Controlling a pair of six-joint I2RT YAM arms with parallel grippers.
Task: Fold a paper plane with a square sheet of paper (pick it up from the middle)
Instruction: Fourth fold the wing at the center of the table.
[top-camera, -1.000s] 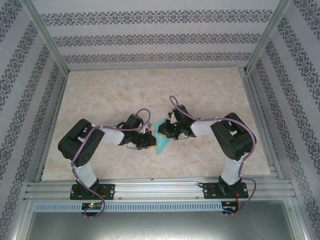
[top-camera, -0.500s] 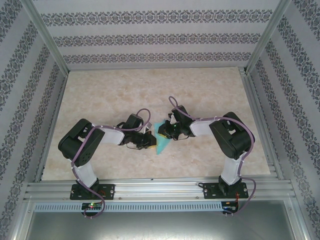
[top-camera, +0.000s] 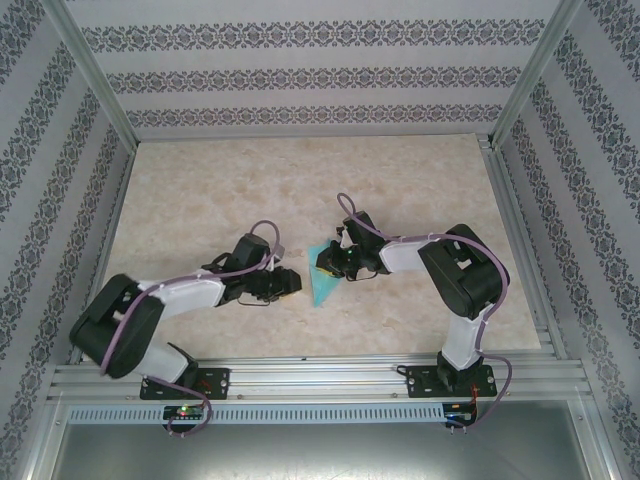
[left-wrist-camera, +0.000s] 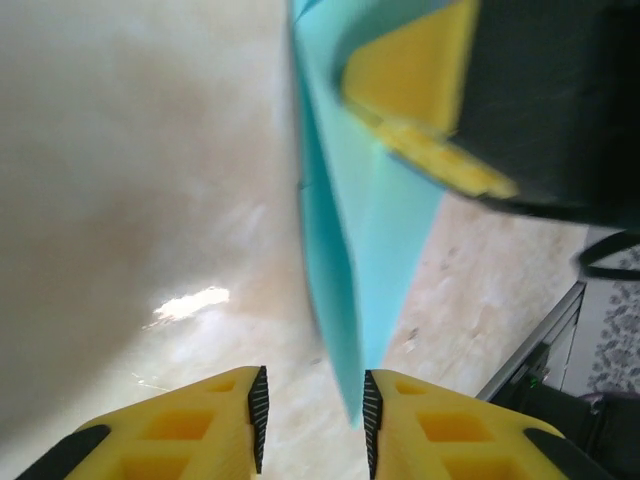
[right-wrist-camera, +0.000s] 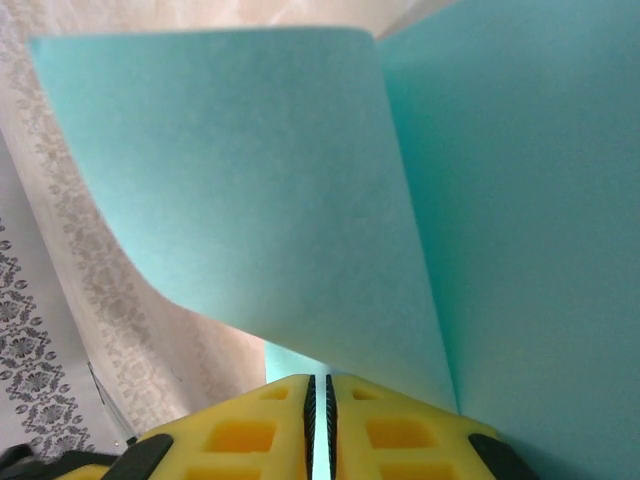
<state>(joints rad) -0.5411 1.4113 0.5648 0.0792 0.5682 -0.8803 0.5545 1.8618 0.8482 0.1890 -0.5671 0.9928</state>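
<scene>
The square sheet of paper is folded into a narrow, pointed teal paper plane (top-camera: 322, 286), which stands on edge over the table's middle. My right gripper (top-camera: 327, 262) is shut on its upper part. In the right wrist view the pads (right-wrist-camera: 309, 392) pinch a thin edge while two teal flaps (right-wrist-camera: 300, 200) spread above them. My left gripper (top-camera: 292, 283) sits just left of the plane with its jaws open. In the left wrist view the plane's tip (left-wrist-camera: 358, 300) points down towards the gap at my left gripper (left-wrist-camera: 315, 405), close to the right pad. The right gripper's yellow finger (left-wrist-camera: 420, 90) shows in front of it.
A beige marble-patterned tabletop (top-camera: 250, 190) lies inside an aluminium frame (top-camera: 300, 375), with patterned walls on three sides. The right arm's elbow (top-camera: 465, 270) stands high to the right of the paper. The left arm (top-camera: 150, 310) lies low and stretched out along the near left.
My left gripper has opened and let go of the paper, drawing slightly left. The left arm has dropped lower and stretched out. The right gripper keeps holding the paper in place.
</scene>
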